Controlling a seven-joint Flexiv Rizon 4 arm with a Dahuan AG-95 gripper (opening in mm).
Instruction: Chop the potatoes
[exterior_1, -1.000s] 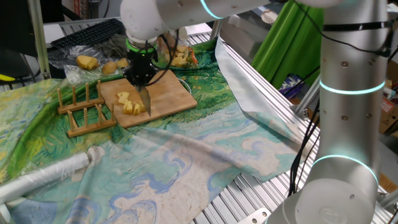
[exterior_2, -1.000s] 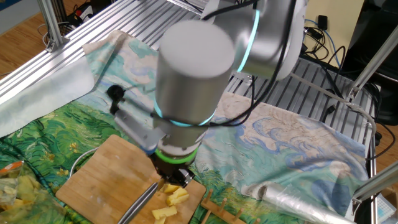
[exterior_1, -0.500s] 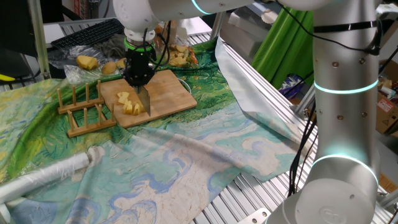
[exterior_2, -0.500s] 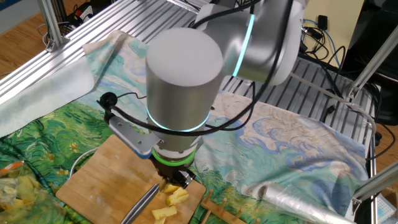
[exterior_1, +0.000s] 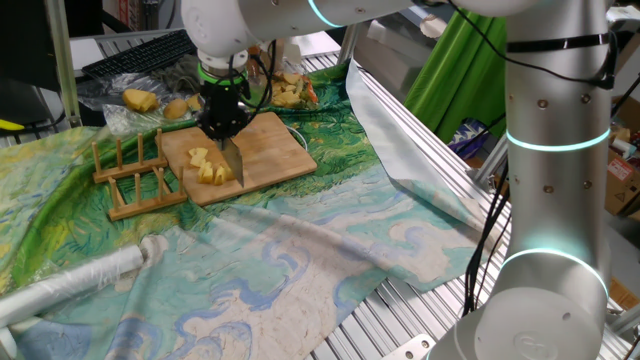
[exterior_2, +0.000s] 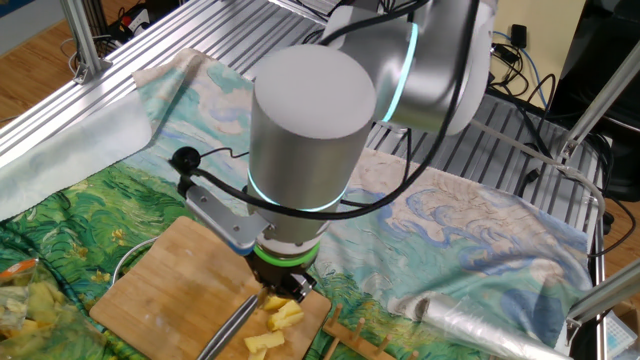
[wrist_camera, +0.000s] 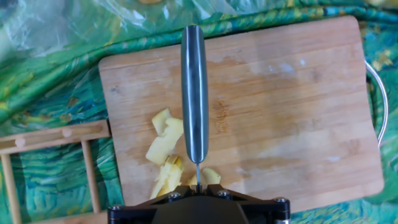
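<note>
Several pale-yellow potato chunks (exterior_1: 209, 167) (exterior_2: 277, 318) (wrist_camera: 163, 147) lie near the left end of the wooden cutting board (exterior_1: 272, 150) (exterior_2: 160, 298) (wrist_camera: 286, 106). My gripper (exterior_1: 223, 126) (exterior_2: 284, 287) (wrist_camera: 198, 185) hangs just above them, shut on a knife (exterior_1: 232, 160) (exterior_2: 227, 326) (wrist_camera: 194, 93). The blade points down and away from the hand. In the hand view it shows edge-on, right beside the chunks, with one small piece on its other side. Whether the edge touches the board I cannot tell.
A wooden slotted rack (exterior_1: 135, 176) (wrist_camera: 56, 140) stands right beside the board's left end. A clear bag of potatoes and scraps (exterior_1: 150, 100) (exterior_2: 25, 300) lies behind the board. A plastic-wrapped roll (exterior_1: 80, 282) (exterior_2: 490, 308) rests on the painted cloth near the front.
The arm's upper links have swung a little and the hand has stayed in place. The knife stays over the same potato chunks, still gripped.
</note>
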